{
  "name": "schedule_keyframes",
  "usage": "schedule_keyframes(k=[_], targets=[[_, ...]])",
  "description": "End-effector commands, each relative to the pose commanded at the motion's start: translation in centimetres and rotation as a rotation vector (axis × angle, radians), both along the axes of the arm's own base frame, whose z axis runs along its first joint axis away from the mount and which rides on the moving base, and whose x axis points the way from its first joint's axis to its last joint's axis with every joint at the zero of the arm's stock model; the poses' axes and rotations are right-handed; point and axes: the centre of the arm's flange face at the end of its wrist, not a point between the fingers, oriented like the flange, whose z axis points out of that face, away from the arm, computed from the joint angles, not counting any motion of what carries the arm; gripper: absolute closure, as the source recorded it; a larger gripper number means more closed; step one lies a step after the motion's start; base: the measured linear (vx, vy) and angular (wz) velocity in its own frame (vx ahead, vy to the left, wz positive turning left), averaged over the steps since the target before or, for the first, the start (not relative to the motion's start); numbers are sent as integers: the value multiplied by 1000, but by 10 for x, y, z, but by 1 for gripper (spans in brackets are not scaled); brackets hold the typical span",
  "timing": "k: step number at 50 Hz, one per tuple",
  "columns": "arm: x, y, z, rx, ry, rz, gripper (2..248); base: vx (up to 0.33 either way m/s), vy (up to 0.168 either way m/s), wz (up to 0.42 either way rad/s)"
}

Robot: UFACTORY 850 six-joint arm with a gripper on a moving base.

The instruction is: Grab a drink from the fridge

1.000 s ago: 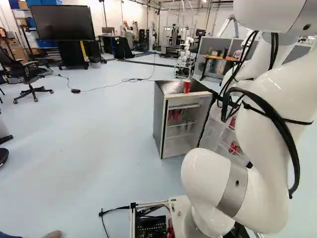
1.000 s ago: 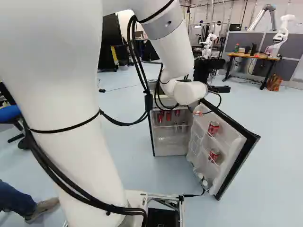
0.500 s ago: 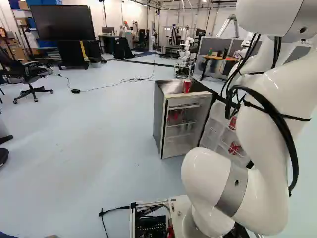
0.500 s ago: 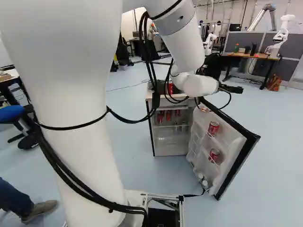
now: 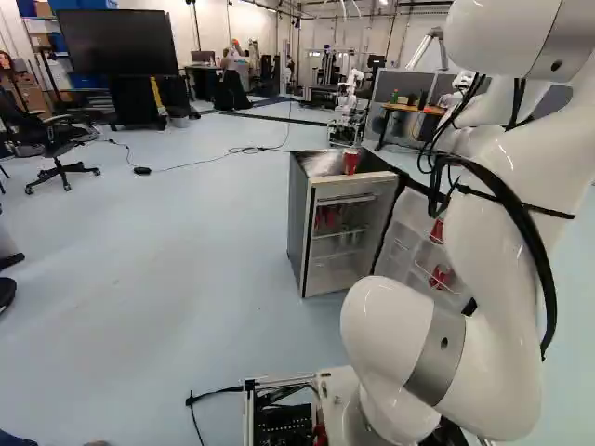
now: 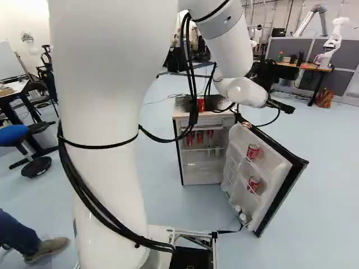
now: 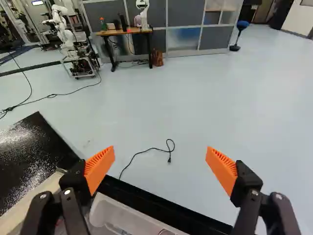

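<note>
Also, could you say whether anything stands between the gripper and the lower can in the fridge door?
Yes: a shelf rail crosses before the lower can, and the upper can sits higher up, below the gripper.

You are facing a wide, pale blue floor (image 5: 167,279) that is catching soft, bright light. At the left of the left base view, a big dark screen (image 5: 116,42) is standing before a white wall (image 5: 209,28), while a black office chair (image 5: 56,139) is sitting nearer you, by loaded shelves (image 5: 37,28). A black cable (image 5: 240,150) is trailing across the floor. At the right of the right base view, a wooden-topped desk (image 6: 308,66) is standing against grey partitions (image 6: 291,47); at its left, a blue seat (image 6: 12,134) is resting near a table (image 6: 14,89).
</note>
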Motion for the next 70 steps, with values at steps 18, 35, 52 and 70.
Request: schedule_keyframes(k=[18, 35, 52, 70], targets=[[21, -23, 9, 63, 13, -24, 3, 0, 0, 0], [31, -48, 13, 111, 49, -34, 3, 0, 0, 0], [30, -71, -2, 233, 149, -47, 3, 0, 0, 0], [24, -93, -17, 366, 253, -62, 3, 0, 0, 0]])
